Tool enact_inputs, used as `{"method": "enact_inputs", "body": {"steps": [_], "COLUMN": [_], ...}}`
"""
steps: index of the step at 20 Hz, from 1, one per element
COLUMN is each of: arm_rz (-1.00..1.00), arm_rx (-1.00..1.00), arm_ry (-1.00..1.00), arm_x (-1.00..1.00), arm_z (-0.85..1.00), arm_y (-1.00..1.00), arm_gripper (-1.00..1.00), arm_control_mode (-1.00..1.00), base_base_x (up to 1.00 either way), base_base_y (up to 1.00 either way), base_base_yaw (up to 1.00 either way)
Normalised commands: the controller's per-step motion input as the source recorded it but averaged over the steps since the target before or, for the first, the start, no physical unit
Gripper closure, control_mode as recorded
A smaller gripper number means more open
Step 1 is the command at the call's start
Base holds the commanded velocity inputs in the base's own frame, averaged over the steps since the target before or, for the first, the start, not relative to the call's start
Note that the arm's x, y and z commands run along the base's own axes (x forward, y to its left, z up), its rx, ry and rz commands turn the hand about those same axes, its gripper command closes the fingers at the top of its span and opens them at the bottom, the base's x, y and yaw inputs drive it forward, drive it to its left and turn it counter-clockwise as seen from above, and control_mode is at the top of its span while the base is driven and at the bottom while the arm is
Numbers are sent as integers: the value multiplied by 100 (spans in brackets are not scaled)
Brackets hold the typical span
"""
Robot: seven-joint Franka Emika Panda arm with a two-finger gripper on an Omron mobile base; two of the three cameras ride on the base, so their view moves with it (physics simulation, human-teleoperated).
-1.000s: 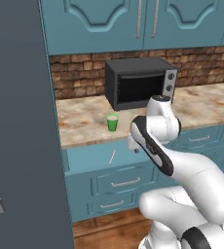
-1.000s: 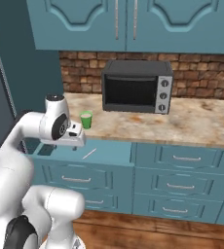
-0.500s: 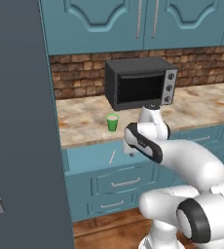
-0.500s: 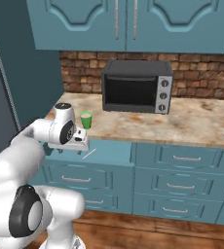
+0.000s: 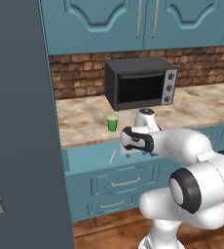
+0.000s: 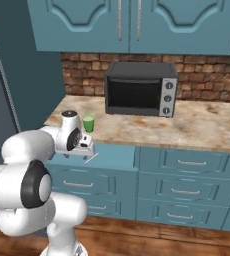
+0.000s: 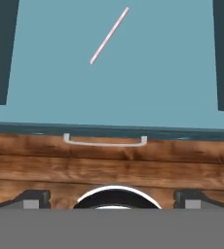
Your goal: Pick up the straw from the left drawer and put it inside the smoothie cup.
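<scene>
Above the left drawer [image 7: 114, 92], the tool [image 5: 129, 147] is being swung lower than a second ago, its jaws spread wide and empty, while the straw [image 7: 108, 35] is lying untouched inside, the smoothie cup [image 5: 112, 122] waiting on the table [image 5: 196, 104].

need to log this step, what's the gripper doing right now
Gripper: open, holding nothing, above the open teal-blue drawer; the thin pale pink straw lies loose inside it.

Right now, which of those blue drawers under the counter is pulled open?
The wide left drawer, just below the green cup. It juts out with a thin pink straw lying inside, while the drawers with silver handles sit shut.
</scene>
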Motion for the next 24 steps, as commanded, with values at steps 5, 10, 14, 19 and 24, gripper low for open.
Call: {"method": "enact_inputs", "body": {"steps": [5,10,14,19,24], "arm_rz": [-1,-2,-1,-1,0], "arm_rx": [0,0,0,0,0], "arm_ry": [0,0,0,0,0], "arm_x": [35,40,45,44,42], "arm_z": [-33,-41,-36,-31,-36], "arm_y": [6,10,8,4,0], "arm_gripper": [-100,-100,-100,-100,-100], "arm_control_mode": [-100,-100,-100,-100,-100], "base_base_x": [0,0,0,0,0], "base_base_y": [0,0,0,0,0], "base_base_yaw": [0,0,0,0,0]}}
